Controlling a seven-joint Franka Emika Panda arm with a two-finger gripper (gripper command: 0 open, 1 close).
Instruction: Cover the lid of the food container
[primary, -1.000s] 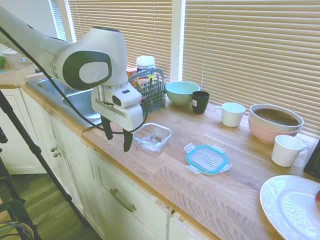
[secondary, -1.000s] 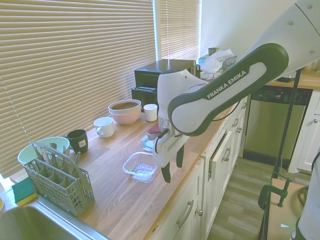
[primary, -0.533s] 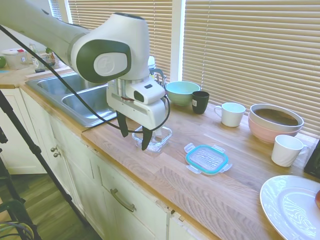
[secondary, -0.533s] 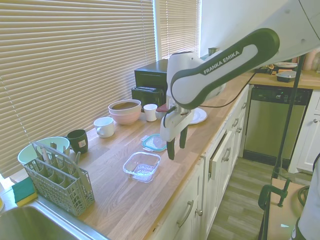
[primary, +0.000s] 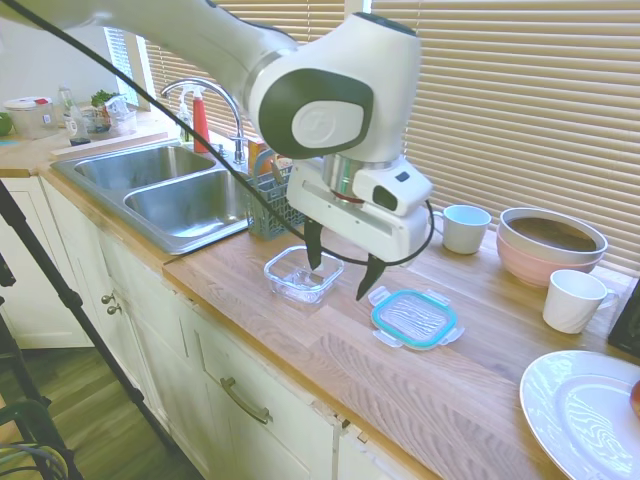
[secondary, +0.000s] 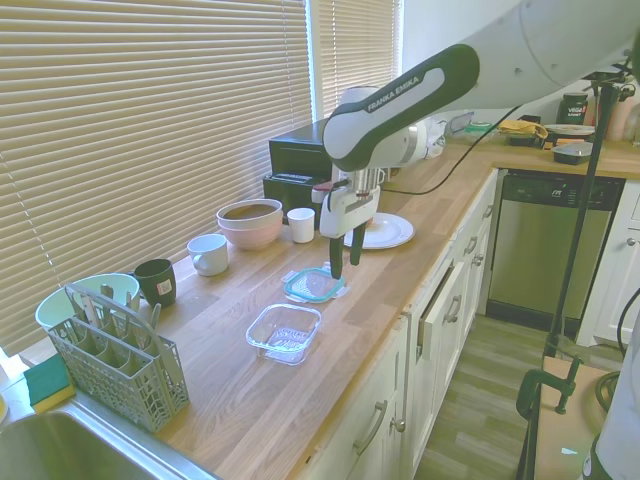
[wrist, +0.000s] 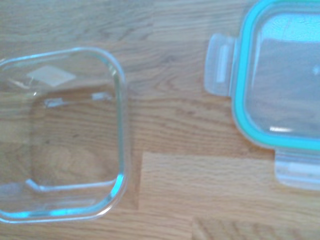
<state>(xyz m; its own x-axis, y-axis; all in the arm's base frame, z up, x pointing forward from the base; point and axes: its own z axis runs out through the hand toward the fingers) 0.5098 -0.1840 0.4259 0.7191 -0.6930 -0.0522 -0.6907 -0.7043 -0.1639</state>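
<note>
Your gripper (primary: 343, 272) hangs open and empty between the container (primary: 302, 274) and the lid (primary: 414, 319), so next you lower onto that 1 lid.

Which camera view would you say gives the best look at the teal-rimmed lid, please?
The first exterior view: the lid lies whole and unobstructed on the wooden counter, all four snap tabs visible. The second exterior view shows it small, partly behind the open gripper. The wrist view shows only the lid's left part beside the food container.
</note>
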